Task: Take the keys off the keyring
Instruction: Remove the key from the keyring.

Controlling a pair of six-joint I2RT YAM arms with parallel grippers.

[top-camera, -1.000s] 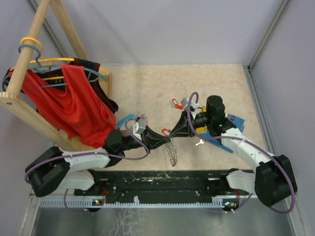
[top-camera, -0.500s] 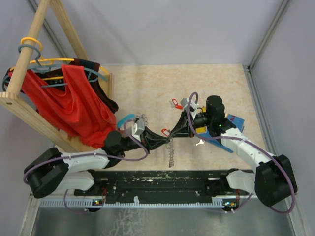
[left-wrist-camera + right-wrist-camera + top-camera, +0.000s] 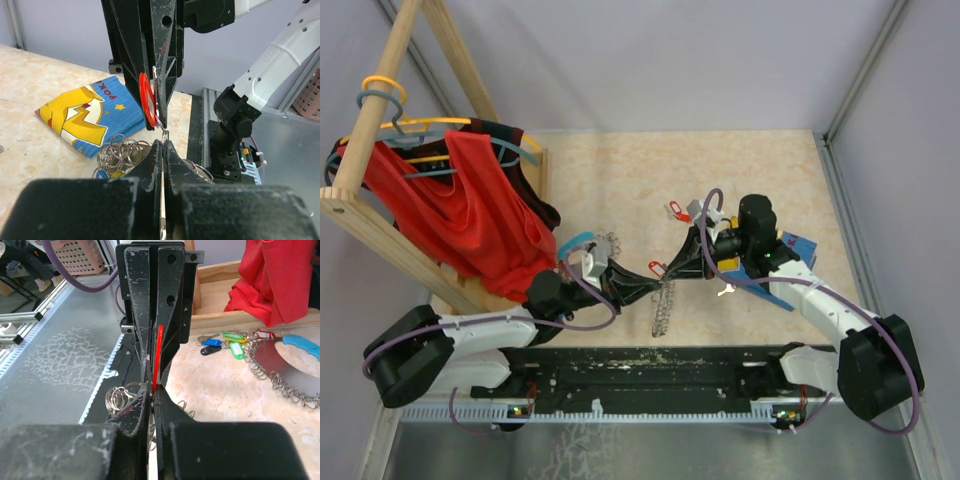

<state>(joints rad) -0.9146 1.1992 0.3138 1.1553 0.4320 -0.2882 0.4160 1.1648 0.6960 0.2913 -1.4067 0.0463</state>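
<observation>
To the right of the wooden rack (image 3: pixel 382 238), over mid-table: meeting tip to tip with both arms. With the right gripper (image 3: pixel 671 270), pressed together on the flat red tag (image 3: pixel 146 100) of one small key, held edge-on between the black fingers. With the left gripper (image 3: pixel 163 143), likewise closed, nipping a small silver loop just under that tag. Trailing down from the two tips toward the near table edge, farther from the rack than the left wrist: the keyring (image 3: pixel 663 308), seen as a string of silver loops; cannot tell whether its lower end rests on the table. Among those loops in the left wrist view, glimpsed only in part: a blue and a yellow tag. Close against the rack's foot, lying flat: more keys (image 3: pixel 227 342) with green, blue, yellow and red tags, just beside a wide ring of loops (image 3: pixel 257 367) carrying a pale blue piece. Well right of the rack and toward the far side, lying apart: a loose key (image 3: pixel 673 208) with a red tag. Farthest from the rack, under the right arm: a blue cartoon pouch (image 3: pixel 92 120). Draped over the rack itself: a red garment (image 3: pixel 470 215).
</observation>
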